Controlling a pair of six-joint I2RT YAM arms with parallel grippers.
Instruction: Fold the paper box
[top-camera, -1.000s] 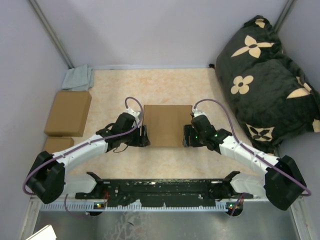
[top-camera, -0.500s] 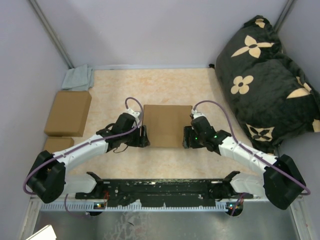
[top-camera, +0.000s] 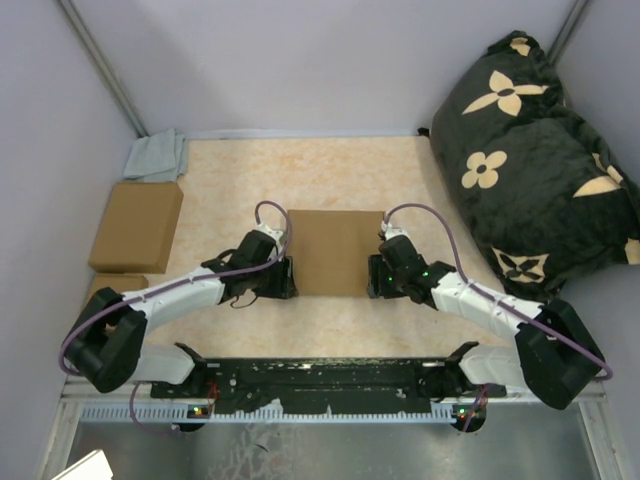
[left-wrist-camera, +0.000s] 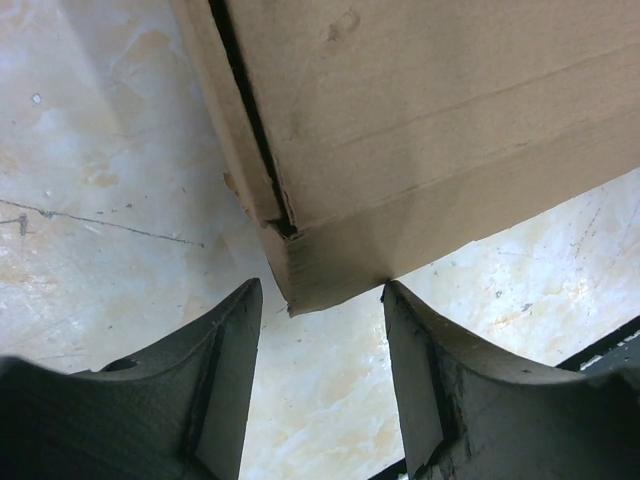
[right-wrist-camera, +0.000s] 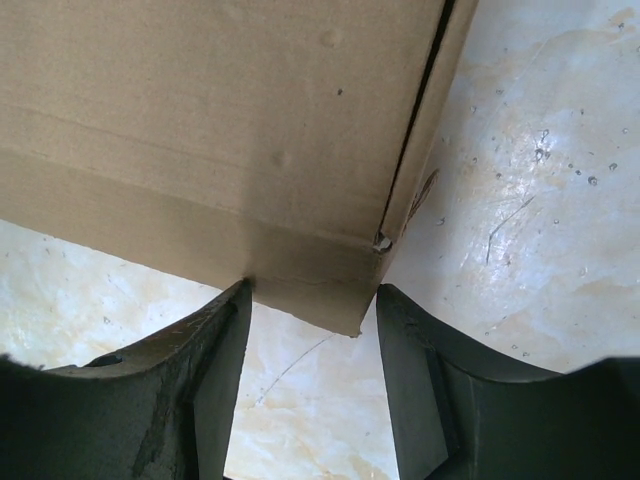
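Top view: plain brown cardboard paper box (top-camera: 335, 250), closed and lying flat, at the middle of the beige marbled table (top-camera: 240, 180). Left gripper (top-camera: 285, 278) at its lower-left corner, right gripper (top-camera: 378, 278) at its lower-right corner. Far left of frame: larger ready-made brown box (top-camera: 136, 226), with a smaller ready-made brown box (top-camera: 112, 287) just below it, both well apart from the paper box. Crumpled grey-blue cloth (top-camera: 157, 157) in the upper left. Big black cushion with cream flowers (top-camera: 530, 160) at the upper right.

Left wrist view: paper box (left-wrist-camera: 430, 120) corner across the upper frame, dark seam down its side, tip pointing between the black fingers (left-wrist-camera: 215, 370). Jaws parted, straddling the corner, gripping nothing.

Right wrist view: paper box (right-wrist-camera: 200, 130) corner likewise above the black fingers (right-wrist-camera: 205, 380). Jaws parted around the corner, nothing clamped.
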